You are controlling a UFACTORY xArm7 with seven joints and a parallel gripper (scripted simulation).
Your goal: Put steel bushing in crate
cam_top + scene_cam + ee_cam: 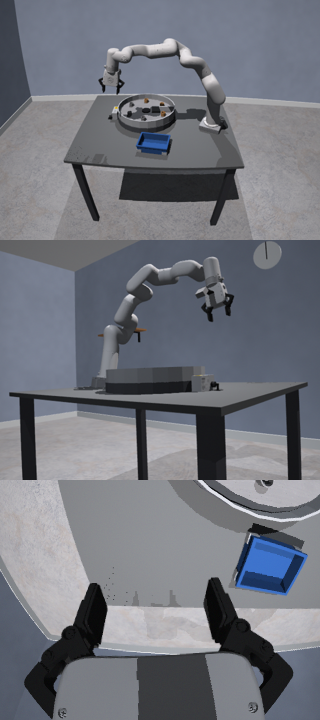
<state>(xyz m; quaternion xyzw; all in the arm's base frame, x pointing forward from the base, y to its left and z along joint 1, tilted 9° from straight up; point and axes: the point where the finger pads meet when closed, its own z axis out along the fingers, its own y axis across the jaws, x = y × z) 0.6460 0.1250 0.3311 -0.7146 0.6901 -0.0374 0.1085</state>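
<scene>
From the top view I have the gripper point(111, 90) hanging high at the upper left of the frame, beyond the far left rim of the turning table point(129, 123), its jaws spread fully wide with nothing between them. Inside the turning table's wall I count six small upright sleeves: three grey ones I take for steel, at the left point(131, 104), lower left point(129, 113) and bottom point(143, 118) of the ring, and three orange-brown ones, probably bronze, toward the top point(146, 100) and right point(163, 113). A dark hub point(146, 110) sits at the centre with a dark block point(155, 109) just beside it. I judge a steel bushing to be rigid, dense for its size and smooth-walled, so it could slip or tip if pinched off-centre; I would close across its outer wall, low enough to keep it square, coming straight down over its bore. The blue crate point(153, 150) lies below the turning table in the frame, near the table's point(108, 155) front edge, and it appears to hold nothing; the wrist view shows its bare blue floor at the right.
</scene>
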